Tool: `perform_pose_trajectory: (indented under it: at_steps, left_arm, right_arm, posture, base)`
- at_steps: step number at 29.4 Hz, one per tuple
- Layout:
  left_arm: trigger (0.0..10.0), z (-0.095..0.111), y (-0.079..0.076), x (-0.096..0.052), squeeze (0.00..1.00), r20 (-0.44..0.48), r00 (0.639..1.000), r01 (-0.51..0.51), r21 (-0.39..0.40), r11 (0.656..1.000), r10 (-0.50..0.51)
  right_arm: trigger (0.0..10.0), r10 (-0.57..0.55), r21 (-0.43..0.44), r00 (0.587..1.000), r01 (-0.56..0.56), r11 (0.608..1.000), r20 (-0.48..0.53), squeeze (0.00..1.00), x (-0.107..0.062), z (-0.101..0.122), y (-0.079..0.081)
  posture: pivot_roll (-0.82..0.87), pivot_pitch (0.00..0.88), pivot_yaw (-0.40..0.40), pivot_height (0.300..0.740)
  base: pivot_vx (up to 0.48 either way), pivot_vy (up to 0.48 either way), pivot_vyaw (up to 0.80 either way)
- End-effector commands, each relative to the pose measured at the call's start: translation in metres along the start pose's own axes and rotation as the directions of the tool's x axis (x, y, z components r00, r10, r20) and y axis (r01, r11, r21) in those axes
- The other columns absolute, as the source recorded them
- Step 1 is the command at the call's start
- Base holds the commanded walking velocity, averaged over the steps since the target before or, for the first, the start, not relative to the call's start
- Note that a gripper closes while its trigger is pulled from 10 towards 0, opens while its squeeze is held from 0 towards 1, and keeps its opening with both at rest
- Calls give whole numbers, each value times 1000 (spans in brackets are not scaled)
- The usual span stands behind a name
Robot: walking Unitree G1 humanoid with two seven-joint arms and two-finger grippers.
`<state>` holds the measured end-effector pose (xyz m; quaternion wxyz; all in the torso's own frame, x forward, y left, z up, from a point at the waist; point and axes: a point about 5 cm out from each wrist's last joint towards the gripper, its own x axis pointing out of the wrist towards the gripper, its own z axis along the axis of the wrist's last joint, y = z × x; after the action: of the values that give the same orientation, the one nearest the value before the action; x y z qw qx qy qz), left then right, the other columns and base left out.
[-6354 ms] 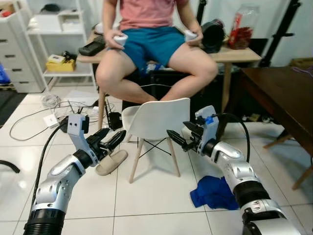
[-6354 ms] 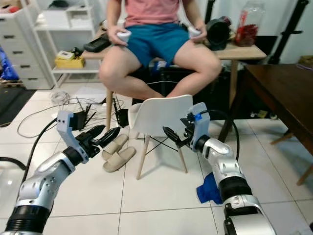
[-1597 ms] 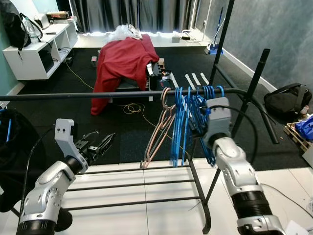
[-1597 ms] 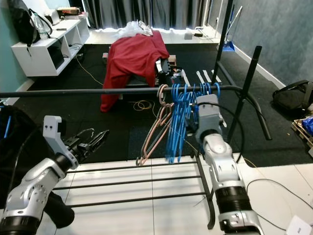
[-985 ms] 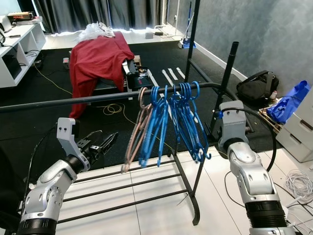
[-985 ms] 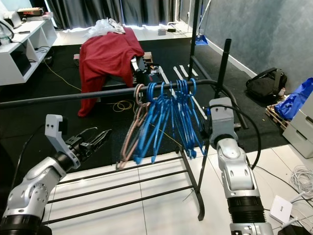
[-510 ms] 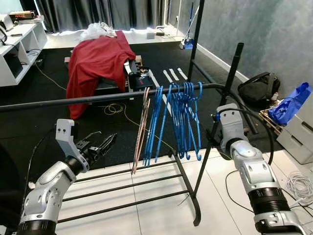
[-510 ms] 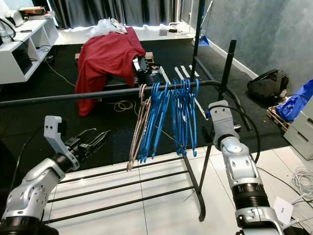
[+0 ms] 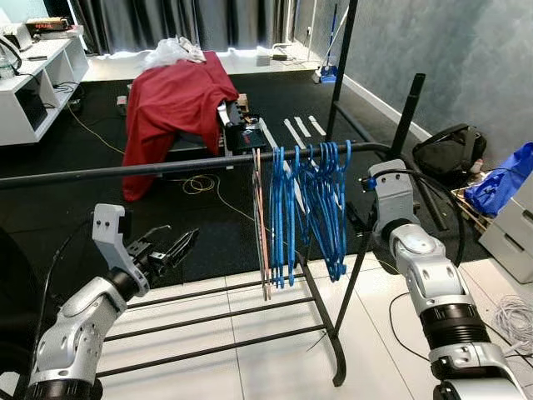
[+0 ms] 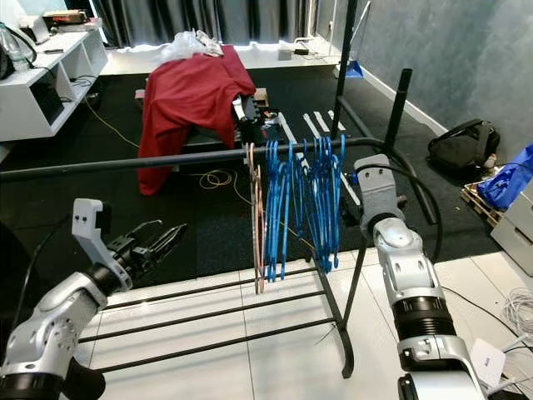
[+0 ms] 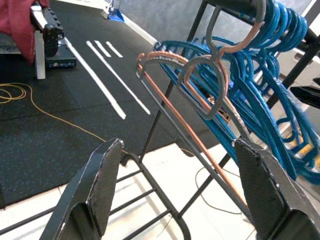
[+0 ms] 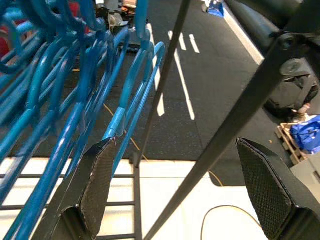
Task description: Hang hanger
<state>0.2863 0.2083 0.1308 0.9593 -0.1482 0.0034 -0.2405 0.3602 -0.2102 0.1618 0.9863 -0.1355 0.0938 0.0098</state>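
A black rail of a garment rack crosses in front of me. Several blue hangers hang bunched near its right end, with a pink hanger on their left, all nearly edge-on. My left gripper is open and empty, low and to the left of the hangers; in the left wrist view the pink hanger lies ahead of its fingers. My right gripper is open and empty just right of the blue hangers, beside the rack's slanted post.
The rack's lower bars run over white tiles below my arms. A red cloth drapes over equipment on the black mat behind. White shelves stand far left. A black bag, blue bag and white cabinet are right.
The hangers, swung out at a slant a second ago, now hang almost straight down. The camera has shifted a little. Both grippers have stayed open, at about the same places.
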Motion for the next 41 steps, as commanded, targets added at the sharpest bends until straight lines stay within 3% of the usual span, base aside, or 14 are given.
perform_pose_trajectory:
  at_steps: [1,12,27,41]
  left_arm:
    - [10000,2,0,-2,0,-9,1000,8,10,1000,-8]
    - [10000,3,0,-7,0,-15,1000,6,4,1000,-6]
    - [10000,3,-1,-7,0,-19,1000,6,-2,1000,-6]
    - [10000,3,-1,-5,0,-15,1000,7,-8,1000,-7]
  right_arm:
    - [10000,7,25,1000,-7,1000,9,0,2,2,1]
    - [10000,81,87,997,-79,993,-19,0,17,2,18]
    - [10000,61,132,996,-70,989,71,0,21,26,11]
    - [10000,87,125,996,-88,988,16,0,23,26,23]
  posture:
    - [-19,23,4,740]
    - [-4,36,3,740]
    - [-7,39,7,740]
    - [-11,32,2,740]
  base:
    - [0,0,0]
    - [0,0,0]
    - [0,0,0]
    - [0,0,0]
